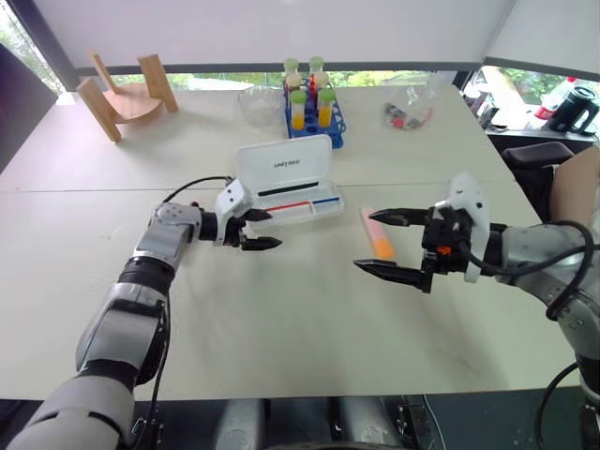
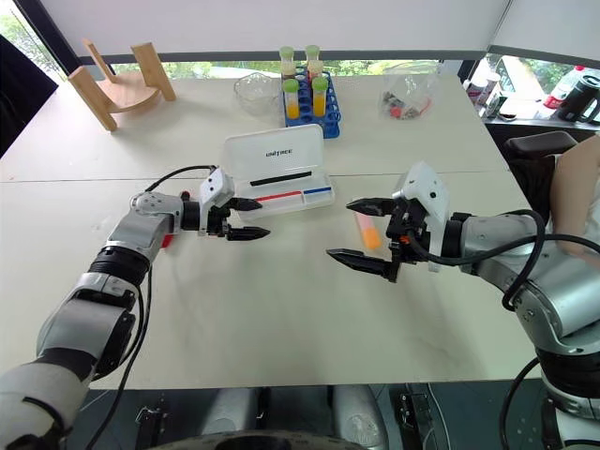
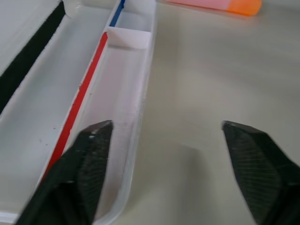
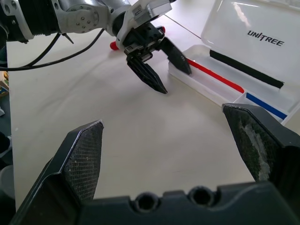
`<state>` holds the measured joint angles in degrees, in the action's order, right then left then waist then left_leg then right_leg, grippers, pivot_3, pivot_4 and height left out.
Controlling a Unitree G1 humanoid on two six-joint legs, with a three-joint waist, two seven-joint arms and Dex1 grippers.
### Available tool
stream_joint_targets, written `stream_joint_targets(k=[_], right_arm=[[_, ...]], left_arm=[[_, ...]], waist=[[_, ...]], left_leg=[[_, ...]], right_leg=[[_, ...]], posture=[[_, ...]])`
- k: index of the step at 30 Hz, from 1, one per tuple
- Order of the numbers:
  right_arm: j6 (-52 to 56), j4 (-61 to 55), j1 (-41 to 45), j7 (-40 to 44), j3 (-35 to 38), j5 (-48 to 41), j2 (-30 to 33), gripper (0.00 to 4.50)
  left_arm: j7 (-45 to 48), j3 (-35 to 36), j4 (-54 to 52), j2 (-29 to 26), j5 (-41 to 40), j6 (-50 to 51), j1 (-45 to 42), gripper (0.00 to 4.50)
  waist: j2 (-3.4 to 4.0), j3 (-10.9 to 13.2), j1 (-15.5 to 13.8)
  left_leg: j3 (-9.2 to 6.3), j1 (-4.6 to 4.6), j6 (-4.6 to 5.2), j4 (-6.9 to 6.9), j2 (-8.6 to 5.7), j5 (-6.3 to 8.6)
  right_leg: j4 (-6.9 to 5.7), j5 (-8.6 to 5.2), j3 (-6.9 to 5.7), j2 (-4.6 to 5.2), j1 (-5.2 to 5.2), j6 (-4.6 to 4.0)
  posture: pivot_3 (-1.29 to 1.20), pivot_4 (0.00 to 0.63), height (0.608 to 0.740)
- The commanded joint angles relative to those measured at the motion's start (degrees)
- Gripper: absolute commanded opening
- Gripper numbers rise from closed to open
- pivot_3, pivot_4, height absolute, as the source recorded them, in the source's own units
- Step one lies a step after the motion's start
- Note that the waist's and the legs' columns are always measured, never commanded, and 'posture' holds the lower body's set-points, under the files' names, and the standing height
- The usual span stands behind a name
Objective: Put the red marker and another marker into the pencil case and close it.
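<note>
The left gripper [image 2: 246,217] is at the near left corner of the pencil case [image 2: 281,183]. Its fingers are apart and hold nothing. A bit of the red marker [image 4: 114,45] peeks out behind that arm, on the table [image 2: 281,309]. It looks thin and light and may roll, so grab it around the middle. The case lies open, lid up, tray empty. It is hard plastic and may slide when pushed. The pink and orange marker [image 1: 377,233] lies just right of the case. It is fat and easy to pinch across. The right gripper [image 1: 394,244] hangs wide open near it, empty.
</note>
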<state>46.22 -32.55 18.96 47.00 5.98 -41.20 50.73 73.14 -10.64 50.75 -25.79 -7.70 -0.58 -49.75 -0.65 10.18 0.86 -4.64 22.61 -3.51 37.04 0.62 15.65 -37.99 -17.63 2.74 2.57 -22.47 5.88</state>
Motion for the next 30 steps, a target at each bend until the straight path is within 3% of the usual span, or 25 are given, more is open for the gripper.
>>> stream_joint_targets(k=[1,4,6,10,15,24,27,30], right_arm=[[-0.1,-2.1,0.3,-0.6,2.3,-0.7,0.6,4.50],[-0.2,-2.1,0.3,-1.0,2.4,-0.7,0.7,4.50],[-0.2,-2.1,0.3,-0.9,2.5,-0.8,0.8,4.50],[-0.4,-1.7,0.7,-0.8,2.1,-0.5,1.0,4.50],[-0.7,-1.2,1.4,-0.5,1.4,-0.4,0.6,4.50],[-1.7,0.8,3.3,1.2,-0.2,0.8,0.5,4.50],[-2.0,1.3,3.7,1.6,-0.5,1.3,0.5,4.50],[-2.0,1.9,4.6,2.1,-1.0,1.4,0.3,4.50]], left_arm=[[2.1,-0.5,3.1,0.1,2.3,-2.3,-1.6,1.53],[3.3,-0.9,4.9,0.1,3.8,-2.5,-1.8,0.03],[5.1,-1.2,4.5,-0.3,4.5,-2.1,-1.3,0.03],[16.1,-1.5,-12.8,-5.3,0.2,3.4,7.4,0.03],[17.4,-1.5,-26.3,-10.1,-1.0,6.5,16.3,0.03],[10.9,-0.8,-24.4,-9.6,0.7,4.1,16.9,0.03],[10.4,-0.6,-25.4,-9.6,0.1,5.3,17.2,0.87],[9.8,0.5,-29.5,-10.4,-1.9,7.5,18.9,2.26]], waist=[[0.00,0.0,0.0],[0.00,0.0,0.0],[0.01,0.0,0.0],[0.05,0.0,0.8],[0.08,0.0,1.4],[0.11,0.0,1.1],[0.10,0.0,1.0],[0.11,0.0,1.2]], left_leg=[[0.00,0.00,0.00,0.00,0.00,0.00],[-0.01,0.00,0.01,-0.01,0.00,0.00],[-0.01,-0.02,0.01,0.00,0.00,0.00],[0.03,-0.07,0.02,-0.04,0.01,0.01],[-0.03,-0.07,0.04,-0.07,0.08,0.02],[-0.02,-0.18,0.04,0.04,0.06,0.02],[-0.02,-0.19,0.05,0.07,0.04,0.01],[-0.02,-0.19,0.05,0.07,0.05,0.02]], right_leg=[[0.00,0.00,0.00,0.00,0.00,0.00],[-0.01,0.00,0.00,-0.01,-0.01,0.00],[-0.01,0.00,0.00,-0.01,0.03,0.00],[-0.03,0.00,0.07,-0.01,0.00,0.00],[-0.06,-0.02,0.06,-0.04,0.01,-0.03],[-0.11,-0.01,0.04,-0.02,0.15,-0.01],[-0.16,0.00,0.03,-0.01,0.16,-0.01],[-0.16,0.00,0.03,-0.02,0.15,-0.01]], posture=[[0.00,0.150,0.740],[0.00,0.150,0.740],[0.00,0.150,0.740],[0.00,0.150,0.740],[0.00,0.150,0.740],[0.00,0.150,0.740],[0.00,0.150,0.740],[0.00,0.150,0.740]])
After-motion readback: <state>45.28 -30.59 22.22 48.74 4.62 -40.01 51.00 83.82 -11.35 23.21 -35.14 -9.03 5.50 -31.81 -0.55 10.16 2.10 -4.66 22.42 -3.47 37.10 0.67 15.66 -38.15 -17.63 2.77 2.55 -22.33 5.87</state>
